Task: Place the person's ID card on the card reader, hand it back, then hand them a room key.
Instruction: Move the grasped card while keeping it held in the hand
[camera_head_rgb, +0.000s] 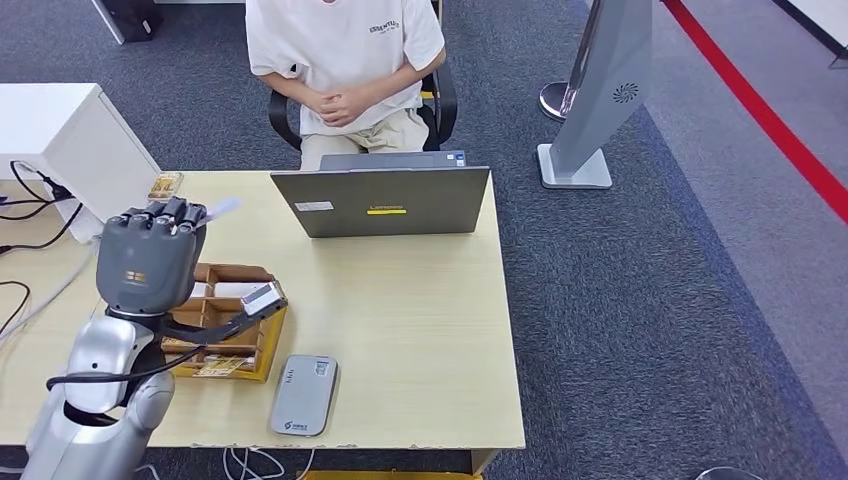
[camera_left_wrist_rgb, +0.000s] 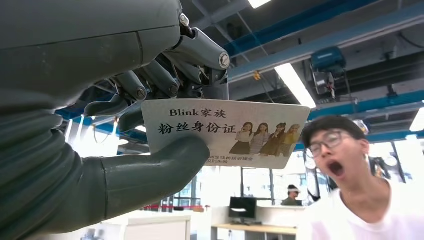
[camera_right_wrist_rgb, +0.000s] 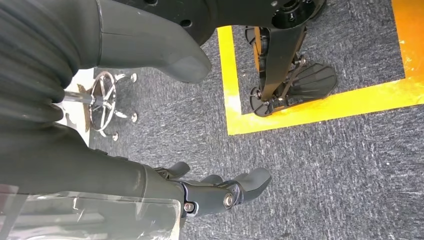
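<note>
Card (camera_left_wrist_rgb: 225, 132) pinched in left hand (camera_head_rgb: 150, 255), raised over surface (camera_head_rgb: 420, 330). Long axis sticking out sideways from fingers (camera_left_wrist_rgb: 150, 82), toward person (camera_head_rgb: 345, 60) across laptop (camera_head_rgb: 385, 200); reader (camera_head_rgb: 304, 394) lower, near edge. Printed face legible from left wrist. Right hand (camera_right_wrist_rgb: 220, 190) hanging by floor, holding nothing, fingers loosely extended.

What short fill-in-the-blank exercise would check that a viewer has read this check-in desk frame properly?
1. The ID card is held by the robot's ____ hand.
2. The grey card reader lies flat on the ____.
3. Behind the open laptop, the person is ____ on a chair.
4. The right hand hangs over the carpet, holding ____.

Missing words: left; table; sitting; nothing
</note>
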